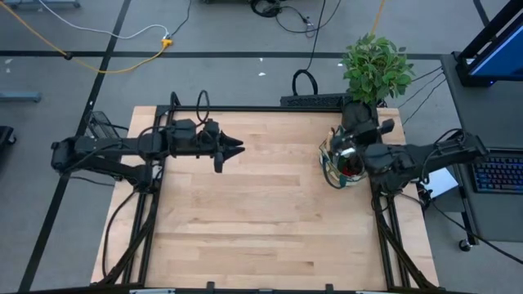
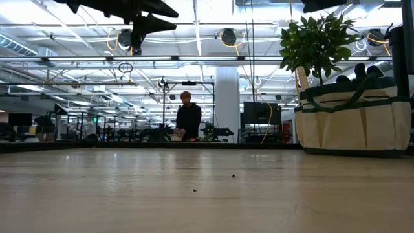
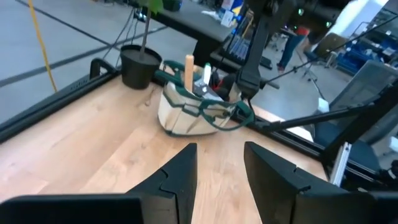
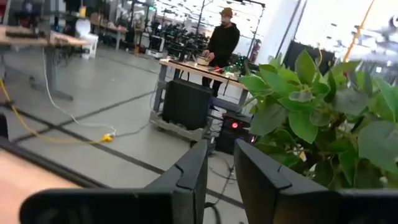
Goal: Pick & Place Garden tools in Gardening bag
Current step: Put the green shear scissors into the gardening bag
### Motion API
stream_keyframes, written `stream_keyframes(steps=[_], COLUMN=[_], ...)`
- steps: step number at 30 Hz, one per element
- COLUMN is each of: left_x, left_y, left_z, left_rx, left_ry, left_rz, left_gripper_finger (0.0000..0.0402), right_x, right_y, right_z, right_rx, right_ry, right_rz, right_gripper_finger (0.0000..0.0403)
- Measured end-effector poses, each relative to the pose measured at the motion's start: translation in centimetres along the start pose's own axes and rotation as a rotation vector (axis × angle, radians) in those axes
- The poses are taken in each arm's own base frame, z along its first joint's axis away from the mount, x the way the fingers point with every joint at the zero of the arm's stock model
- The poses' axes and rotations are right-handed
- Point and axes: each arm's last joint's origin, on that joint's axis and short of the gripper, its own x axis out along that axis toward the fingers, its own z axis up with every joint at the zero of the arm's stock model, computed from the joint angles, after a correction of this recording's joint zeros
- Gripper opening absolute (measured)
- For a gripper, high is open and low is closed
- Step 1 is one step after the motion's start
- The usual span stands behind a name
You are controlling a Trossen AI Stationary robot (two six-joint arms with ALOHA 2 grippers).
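Bare wooden surface [image 2: 194, 194] fills the near part of the low view, with only a few dark specks on it. Farther back on the right of that view stands the gardening bag [image 2: 352, 120], a round beige tote with dark green trim, upright on the boards near the far right corner. A wooden handle [image 3: 189, 71] sticks up out of the bag's top in the left wrist view, among other dark items that are too small to name. Just behind the bag, the black pot [image 3: 139, 66] of the leafy potted plant [image 1: 376, 69] sits at the surface's far edge.

From above, the right pincer [image 1: 356, 122] hangs over the bag's far side, beside the plant; its two dark fingers [image 4: 189, 180] stand slightly apart with nothing between them. The left pincer [image 1: 237, 148] hovers above the middle-left of the surface, well apart from the bag and pointing toward it, fingers [image 3: 180, 180] spread and empty.

Beyond the surface, a person [image 2: 188, 116] in dark clothes stands at a distant workbench.
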Motion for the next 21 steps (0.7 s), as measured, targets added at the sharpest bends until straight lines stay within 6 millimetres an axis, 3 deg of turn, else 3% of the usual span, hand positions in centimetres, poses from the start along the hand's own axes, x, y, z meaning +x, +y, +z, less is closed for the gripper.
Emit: stream_keyframes(steps=[7,14,21], left_x=[-0.1,-0.2,-0.3], left_y=[0.9,1.6,1.9], left_z=[0.0,0.1,0.2], left_rx=[-0.019,-0.028,-0.035], left_ry=[0.055,0.094,0.112], left_rz=[-0.059,-0.106,-0.156], left_gripper_finger=[0.0136,0.0136,0.0136], right_x=[0.3,0.3,0.3], right_y=[-0.5,-0.3,-0.3], right_z=[1.3,2.0,2.9], right_rx=[0.246,0.284,0.283], right_ry=[-0.01,-0.026,-0.062], right_rz=[0.017,0.061,0.128], right_gripper_finger=[0.0055,0.0026,0.0035])
